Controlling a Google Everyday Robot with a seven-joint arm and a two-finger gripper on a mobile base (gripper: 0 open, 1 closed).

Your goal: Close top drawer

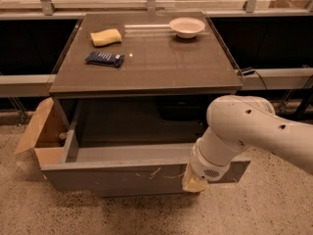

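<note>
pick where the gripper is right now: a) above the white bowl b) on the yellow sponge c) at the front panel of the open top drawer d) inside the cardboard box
c: the gripper is down low against the right part of the scratched front panel of the top drawer, which stands pulled out.
</note>
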